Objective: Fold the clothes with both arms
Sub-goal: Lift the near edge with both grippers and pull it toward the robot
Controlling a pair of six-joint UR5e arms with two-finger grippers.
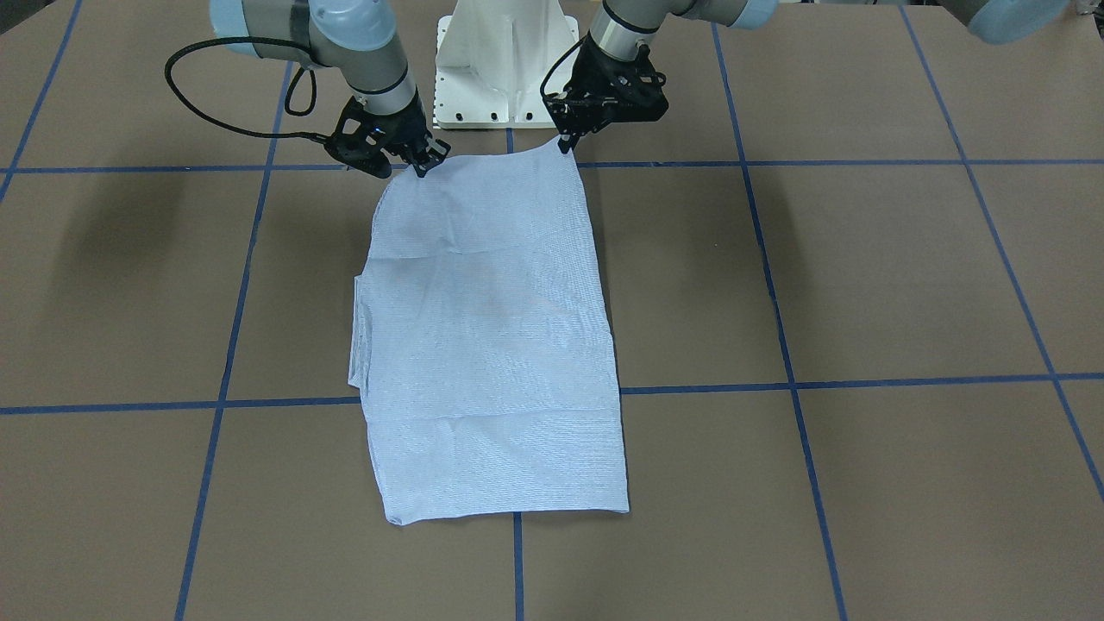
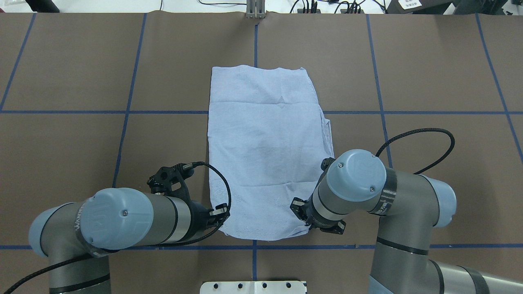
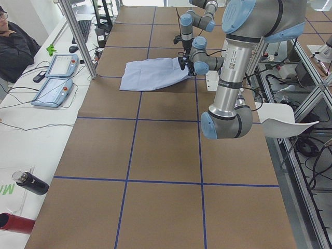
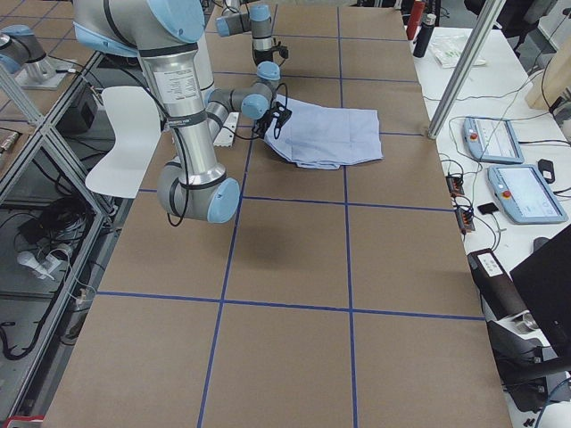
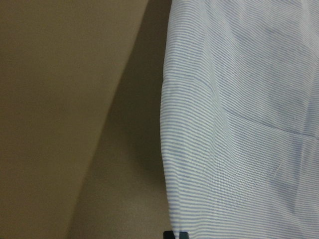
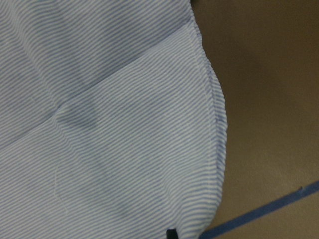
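Observation:
The light blue-and-white striped shirt (image 1: 492, 345) lies folded into a long rectangle in the middle of the table (image 1: 862, 276), also seen in the overhead view (image 2: 265, 155). Both arms reach down at its edge nearest the robot. My left gripper (image 1: 565, 141) is shut on one near corner, which peaks up slightly off the table. My right gripper (image 1: 425, 164) is shut on the other near corner. In the overhead view its black fingers show beside the right wrist. Each wrist view is filled by striped cloth (image 5: 239, 124) (image 6: 109, 124), with shadow under its edge.
The white pedestal base (image 1: 507, 69) stands just behind the shirt's near edge. Blue tape lines (image 1: 862, 379) divide the brown table into squares. In the left side view a bench with control tablets (image 3: 54, 78) and a seated person (image 3: 15, 46) runs along the far side.

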